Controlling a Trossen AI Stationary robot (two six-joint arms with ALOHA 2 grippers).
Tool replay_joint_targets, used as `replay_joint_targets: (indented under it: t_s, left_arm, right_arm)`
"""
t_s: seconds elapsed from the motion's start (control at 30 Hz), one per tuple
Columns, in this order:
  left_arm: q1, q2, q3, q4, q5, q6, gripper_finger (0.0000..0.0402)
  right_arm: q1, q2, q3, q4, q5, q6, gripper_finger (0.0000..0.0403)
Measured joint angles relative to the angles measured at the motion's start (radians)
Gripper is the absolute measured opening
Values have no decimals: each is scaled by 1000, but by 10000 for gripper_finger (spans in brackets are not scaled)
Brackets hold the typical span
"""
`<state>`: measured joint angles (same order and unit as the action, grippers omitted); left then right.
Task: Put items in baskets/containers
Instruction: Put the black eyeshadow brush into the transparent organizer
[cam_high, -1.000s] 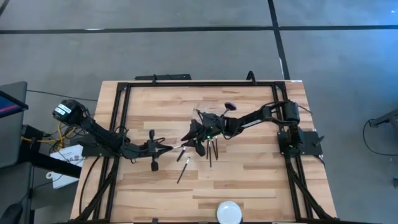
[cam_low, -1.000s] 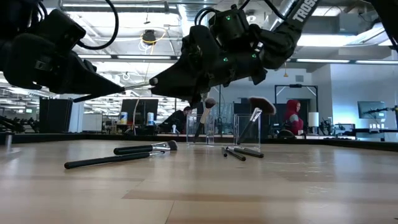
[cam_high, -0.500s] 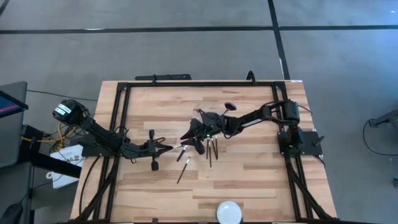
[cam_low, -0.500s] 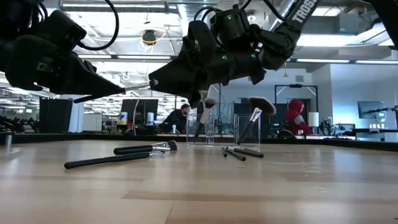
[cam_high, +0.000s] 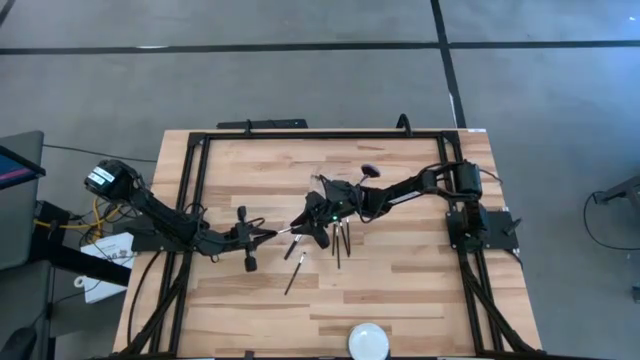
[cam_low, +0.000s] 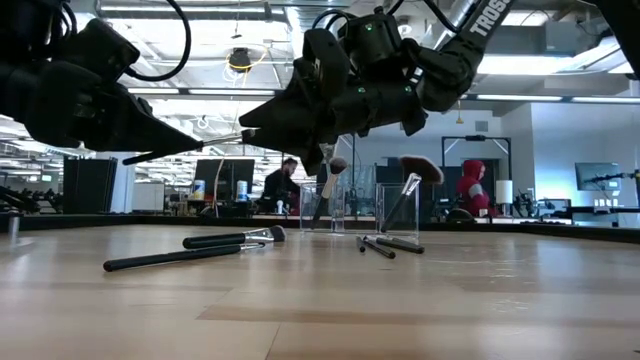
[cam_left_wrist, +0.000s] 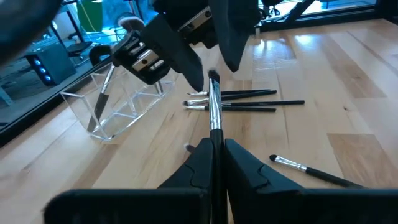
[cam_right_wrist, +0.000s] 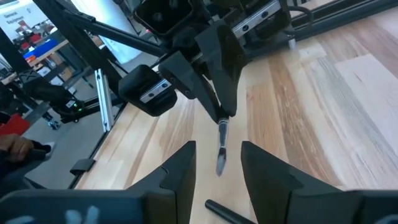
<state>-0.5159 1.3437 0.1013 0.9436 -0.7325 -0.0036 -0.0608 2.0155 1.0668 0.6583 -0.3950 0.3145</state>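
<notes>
My left gripper (cam_high: 267, 236) is shut on one slim brush (cam_left_wrist: 214, 106) and holds it above the table's middle, with the silvery ferrule end pointing at my right gripper (cam_high: 298, 222). The right gripper (cam_right_wrist: 217, 150) is open. Its fingers stand on either side of the brush's free end (cam_right_wrist: 221, 144) with a gap on both sides. The clear container (cam_left_wrist: 121, 106) stands on the table behind them with brushes upright in it, among them a fan-headed one (cam_low: 420, 168). Several more brushes (cam_low: 190, 256) lie flat on the wood. My left gripper pinches the brush between its two fingers on the thin dark handle just behind the ferrule (cam_left_wrist: 215, 127). The fingers run along the brush, nearly level, coming from the table's left. The brush is lifted clear; its handle end (cam_low: 130, 157) sticks out behind the fingers.
Loose brushes lie under and near both grippers (cam_high: 294, 275) (cam_high: 340, 242). A white round disc (cam_high: 368, 340) sits at the near edge. A black frame (cam_high: 190, 180) borders the table. People move in the room beyond (cam_low: 470, 185).
</notes>
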Motion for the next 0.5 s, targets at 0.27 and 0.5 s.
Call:
replay_joint_targets:
  t_s: [0.27, 0.5]
  left_arm:
    - [4, 0, 0, 8, -27, 0, 21]
    - [37, 0, 32, 8, -27, 45, 21]
  right_arm:
    - [0, 0, 0, 7, 5, 0, 96]
    - [-1, 0, 0, 8, 36, 0, 86]
